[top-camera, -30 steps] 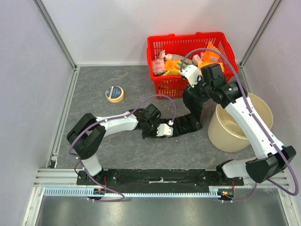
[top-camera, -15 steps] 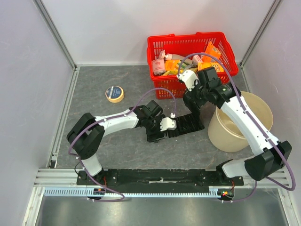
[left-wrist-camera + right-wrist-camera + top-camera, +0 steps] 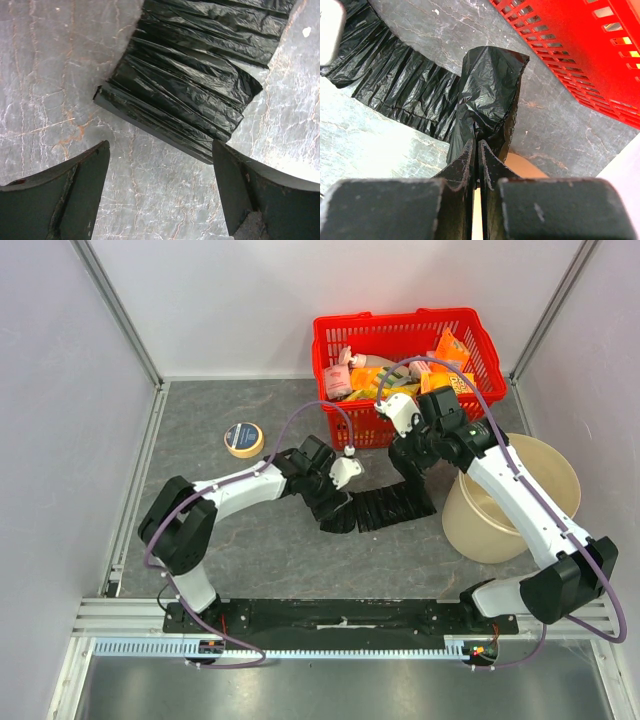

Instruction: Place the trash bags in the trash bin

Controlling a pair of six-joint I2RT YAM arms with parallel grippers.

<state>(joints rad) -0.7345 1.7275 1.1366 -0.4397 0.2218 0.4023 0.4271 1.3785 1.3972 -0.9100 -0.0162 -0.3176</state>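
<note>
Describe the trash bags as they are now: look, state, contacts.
The trash bags are a black strip of thin, glossy, crinkled plastic, pleated and folded flat. Most of the strip lies on the grey stone-patterned table between the arms. Its right end is bunched, lifted and pinched in the shut right gripper, near the red basket. The left gripper hangs open over the squared-off free end, not touching it.

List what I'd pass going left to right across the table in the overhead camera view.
From the left: roll of tape → left gripper → black trash bags → beige trash bin.
</note>
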